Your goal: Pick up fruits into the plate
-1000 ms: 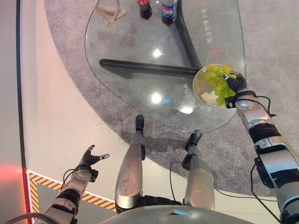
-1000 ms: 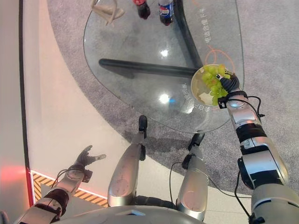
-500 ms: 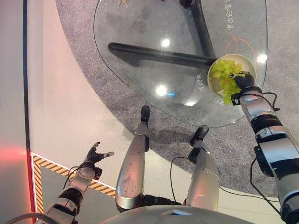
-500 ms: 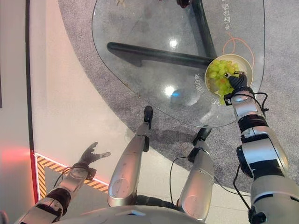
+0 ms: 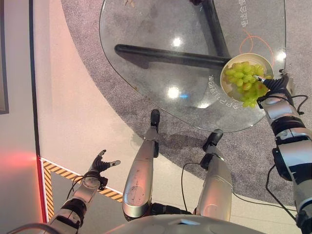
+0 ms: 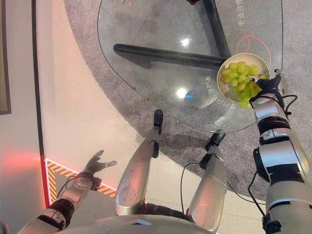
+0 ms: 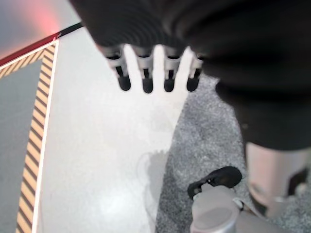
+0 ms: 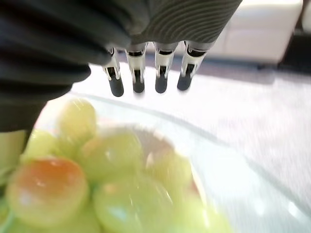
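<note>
Green grapes (image 5: 243, 83) heaped in plate (image 5: 228, 90) at right edge of glass surface (image 5: 146, 29). Right robot hand (image 5: 274, 86) beside plate, fingers straight, empty, likely just released. Left robot hand (image 5: 100, 163) idle, fingers spread, low left above floor.

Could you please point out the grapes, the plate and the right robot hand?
bunch of green grapes (image 5: 243, 82), left eye view, middle.
round cream plate (image 5: 224, 83), left eye view, rim.
right robot hand (image 5: 275, 85), left eye view, dark cover.

White Chinese lettering on the glass table (image 5: 146, 34), too small to read.
</note>
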### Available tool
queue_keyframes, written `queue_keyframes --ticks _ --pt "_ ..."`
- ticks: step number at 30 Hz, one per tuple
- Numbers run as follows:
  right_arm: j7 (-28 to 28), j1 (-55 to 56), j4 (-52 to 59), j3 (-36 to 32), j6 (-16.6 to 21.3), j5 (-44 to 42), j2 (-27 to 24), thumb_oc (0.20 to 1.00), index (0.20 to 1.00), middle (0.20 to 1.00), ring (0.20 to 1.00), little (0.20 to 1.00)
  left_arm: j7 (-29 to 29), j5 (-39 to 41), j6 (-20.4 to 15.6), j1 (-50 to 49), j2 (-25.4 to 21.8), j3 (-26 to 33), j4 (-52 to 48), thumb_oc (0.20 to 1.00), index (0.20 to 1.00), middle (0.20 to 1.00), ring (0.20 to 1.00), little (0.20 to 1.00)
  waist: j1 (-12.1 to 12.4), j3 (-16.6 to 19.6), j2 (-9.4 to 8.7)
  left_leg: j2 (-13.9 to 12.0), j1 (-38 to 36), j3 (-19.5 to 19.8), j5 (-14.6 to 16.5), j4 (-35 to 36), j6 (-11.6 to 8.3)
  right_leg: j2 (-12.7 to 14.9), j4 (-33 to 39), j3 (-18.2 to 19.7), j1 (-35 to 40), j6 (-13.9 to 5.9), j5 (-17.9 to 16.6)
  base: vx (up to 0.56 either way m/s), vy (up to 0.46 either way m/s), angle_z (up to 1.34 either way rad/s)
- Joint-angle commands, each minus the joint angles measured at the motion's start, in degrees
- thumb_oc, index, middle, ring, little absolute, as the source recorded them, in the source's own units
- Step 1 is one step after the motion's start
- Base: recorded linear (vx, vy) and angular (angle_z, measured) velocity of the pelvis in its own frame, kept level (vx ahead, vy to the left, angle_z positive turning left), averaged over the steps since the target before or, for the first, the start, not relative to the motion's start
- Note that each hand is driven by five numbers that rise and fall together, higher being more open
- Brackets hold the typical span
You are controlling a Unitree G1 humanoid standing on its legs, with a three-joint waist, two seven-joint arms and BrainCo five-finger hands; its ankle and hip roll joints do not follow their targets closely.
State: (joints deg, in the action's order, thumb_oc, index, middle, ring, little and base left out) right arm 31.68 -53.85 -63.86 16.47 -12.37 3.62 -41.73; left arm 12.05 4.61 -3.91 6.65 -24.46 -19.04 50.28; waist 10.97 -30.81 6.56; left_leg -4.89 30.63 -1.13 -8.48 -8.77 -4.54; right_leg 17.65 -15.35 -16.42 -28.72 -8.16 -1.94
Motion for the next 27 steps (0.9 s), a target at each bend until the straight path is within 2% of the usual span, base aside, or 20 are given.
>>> queue_keyframes --ticks 1,4,7,9,13,16,20,25,27 --pt "8.2 1.2 2.0 1.5 3.0 5.7 -6.5 1.000 1.000 1.000 1.000 1.000 1.9 1.3 0.4 -4.1 0.9 -2.5 1.9 1.000 1.000 1.000 1.000 1.000 -0.4 1.0 3.21 4.8 0.2 -2.7 5.8 -2.8 2.96 -4.7 -7.5 -1.1 -3.1 2.88 3.9 -0.03 -0.003 -0.01" --pt "12.6 1.9 6.3 2.3 5.2 6.7 -6.3 1.000 1.000 1.000 1.000 1.000 3.8 1.1 -0.3 -4.0 1.0 -2.7 2.1 1.000 1.000 1.000 1.000 1.000 -0.9 1.0 2.52 4.7 -1.2 -3.1 6.1 -2.3 2.91 -5.1 -6.5 -1.0 -1.9 2.72 3.7 -0.04 -0.004 -0.01" --pt "14.6 4.7 10.3 2.1 7.6 7.6 -5.4 1.000 1.000 1.000 1.000 1.000 4.7 0.7 -1.5 -3.8 0.9 -1.5 2.9 1.000 1.000 1.000 1.000 1.000 -1.7 1.0 1.42 4.6 -3.2 -3.3 6.7 -1.9 2.89 -5.6 -5.5 -0.7 0.0 2.65 3.7 -0.06 0.000 -0.02" --pt "14.6 7.3 13.4 1.8 8.6 6.7 -4.5 1.000 1.000 1.000 1.000 1.000 4.9 0.9 -1.9 -3.2 0.9 -0.6 3.0 1.000 1.000 1.000 1.000 1.000 -2.5 1.0 0.56 4.7 -5.1 -3.2 7.0 -1.6 2.88 -6.1 -4.4 0.1 1.8 2.48 3.6 -0.08 0.014 0.00" --pt "14.3 15.3 18.3 0.1 12.9 8.3 -2.2 1.000 1.000 1.000 1.000 1.000 5.8 1.3 -1.9 -1.3 1.1 0.7 3.6 1.000 1.000 1.000 1.000 1.000 -4.3 1.0 -0.84 4.5 -9.2 -2.9 8.2 -1.5 2.87 -6.2 -3.1 1.2 6.1 2.34 3.6 -0.03 0.018 -0.03" --pt "13.3 23.1 25.1 -1.0 14.9 9.7 1.4 1.000 1.000 1.000 1.000 1.000 5.7 -0.1 -1.7 -0.9 1.0 2.6 3.9 1.000 1.000 1.000 1.000 1.000 -6.3 1.0 -2.53 3.7 -15.8 -3.0 8.8 -0.2 2.69 -6.4 -0.2 2.1 12.3 1.89 2.9 -0.01 0.010 -0.13" --pt "12.5 31.5 29.4 -1.5 17.7 11.8 5.1 1.000 1.000 1.000 1.000 1.000 5.7 -1.3 -1.7 -1.6 1.6 3.6 5.9 1.000 1.000 1.000 1.000 1.000 -7.9 4.8 -4.24 2.5 -20.3 -3.9 8.3 3.3 2.06 -6.7 4.6 2.4 17.1 1.38 1.6 0.06 0.020 -0.17" --pt "6.1 43.9 34.0 -3.3 23.1 15.0 9.4 1.000 1.000 1.000 1.000 1.000 5.4 -2.1 -0.7 -3.0 3.4 7.1 9.3 1.000 1.000 1.000 1.000 1.000 -10.8 11.1 -7.13 1.5 -26.2 -6.1 8.6 6.7 1.66 -6.6 11.1 3.5 22.4 -0.05 -0.9 0.09 0.003 -0.27" --pt "4.0 46.9 34.5 -3.5 23.6 14.5 11.0 1.000 1.000 1.000 1.000 1.000 5.3 -3.1 -0.1 -3.6 4.1 8.2 10.4 1.000 1.000 1.000 1.000 1.000 -11.6 13.3 -7.83 1.0 -28.4 -7.6 9.0 7.5 1.42 -6.7 13.4 3.5 24.4 -0.44 -1.9 0.07 -0.004 -0.22"
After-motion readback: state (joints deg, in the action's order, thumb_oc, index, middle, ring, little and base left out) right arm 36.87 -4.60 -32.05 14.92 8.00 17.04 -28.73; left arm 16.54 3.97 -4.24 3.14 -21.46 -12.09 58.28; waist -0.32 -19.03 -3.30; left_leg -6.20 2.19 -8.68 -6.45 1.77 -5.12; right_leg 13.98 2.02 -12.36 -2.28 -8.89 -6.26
